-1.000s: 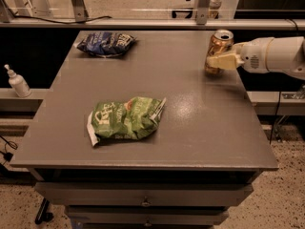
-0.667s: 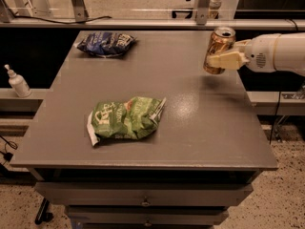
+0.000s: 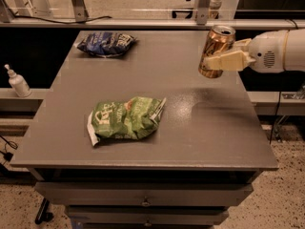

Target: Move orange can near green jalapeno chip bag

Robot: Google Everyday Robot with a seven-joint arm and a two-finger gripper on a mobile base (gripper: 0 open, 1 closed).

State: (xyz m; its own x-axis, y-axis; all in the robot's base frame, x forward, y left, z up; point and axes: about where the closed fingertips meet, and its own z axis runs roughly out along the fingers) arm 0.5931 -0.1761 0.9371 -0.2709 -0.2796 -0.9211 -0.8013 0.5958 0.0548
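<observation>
The orange can (image 3: 217, 44) is held upright above the right side of the grey table (image 3: 190, 132), its silver top showing. My gripper (image 3: 220, 60) reaches in from the right on a white arm and is shut on the can, its cream fingers (image 3: 228, 61) wrapped around the can's lower half. The green jalapeno chip bag (image 3: 126, 119) lies crumpled on the table, left of centre and nearer the front edge, well to the lower left of the can.
A dark blue chip bag (image 3: 106, 43) lies at the table's back left corner. A white bottle (image 3: 18, 82) stands on a ledge left of the table. Drawers (image 3: 143, 202) sit under the table front. A rail runs along the back.
The gripper has lifted the can off the table and carried it slightly up and left. The bags have not moved.
</observation>
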